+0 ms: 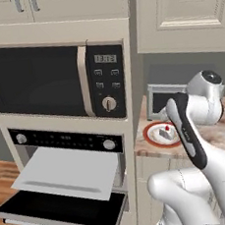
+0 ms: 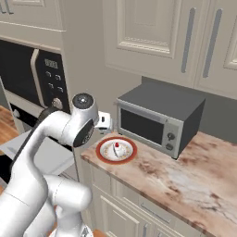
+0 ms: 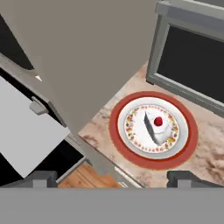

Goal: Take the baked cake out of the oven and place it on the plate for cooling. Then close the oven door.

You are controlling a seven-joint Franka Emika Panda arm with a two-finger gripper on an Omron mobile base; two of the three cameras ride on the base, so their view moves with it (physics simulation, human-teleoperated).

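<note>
My gripper hung apart above the plate; the cake rested there cooling, oven door undone.

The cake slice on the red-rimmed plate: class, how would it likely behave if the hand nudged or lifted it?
The cake slice is a small, narrow wedge topped with a cherry, so a side push would probably tip it. It looks soft, so a firm squeeze may well crush it. Lying loose on the plate, it would likely slide.

1 cake, 1 plate, 1 oven
</note>
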